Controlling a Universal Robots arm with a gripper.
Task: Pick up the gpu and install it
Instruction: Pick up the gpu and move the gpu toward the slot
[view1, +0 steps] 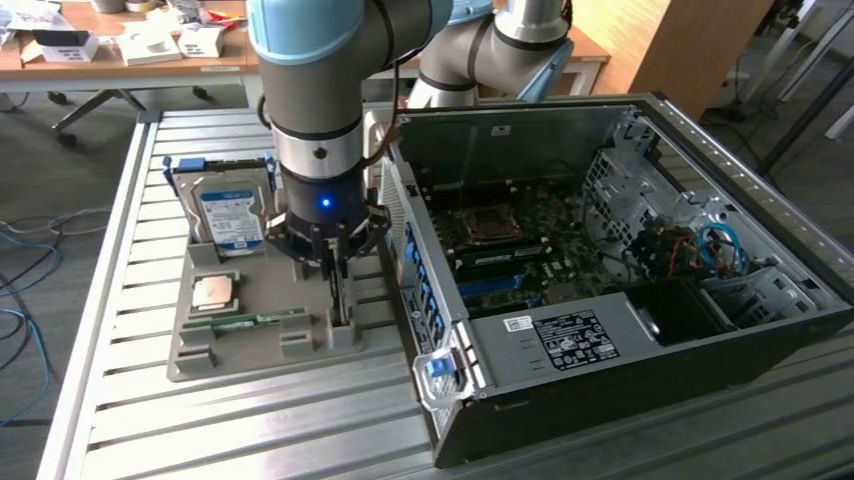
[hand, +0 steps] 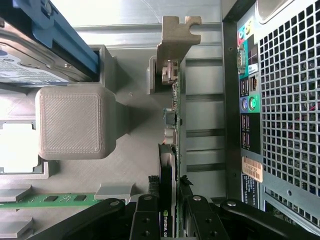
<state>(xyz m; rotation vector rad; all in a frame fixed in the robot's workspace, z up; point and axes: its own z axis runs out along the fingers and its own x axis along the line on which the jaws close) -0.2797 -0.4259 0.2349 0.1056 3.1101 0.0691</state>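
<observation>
Exterior view: a slatted metal table (view1: 107, 330) in an office-type room, with a cluttered desk (view1: 134, 55) behind and an open PC case (view1: 747, 330) on the exterior view's right. The fingers (view1: 318, 258) are down over the gpu (view1: 342, 300), which stands on edge in a gray tray (view1: 254, 350).

Wrist view: the fingers (hand: 146, 217) are narrow, pinching the gpu (hand: 174, 125) from both sides, close to the case's back panel (hand: 285, 100).

in the exterior view the gpu (view1: 338, 300) stands edge-on below the gripper (view1: 334, 266), so its faces cannot be made out. the wrist view's edges cut off the hard drive (hand: 25, 60) and the computer case (hand: 285, 100). the print on the case's label (view1: 574, 338) is too small to read.
</observation>
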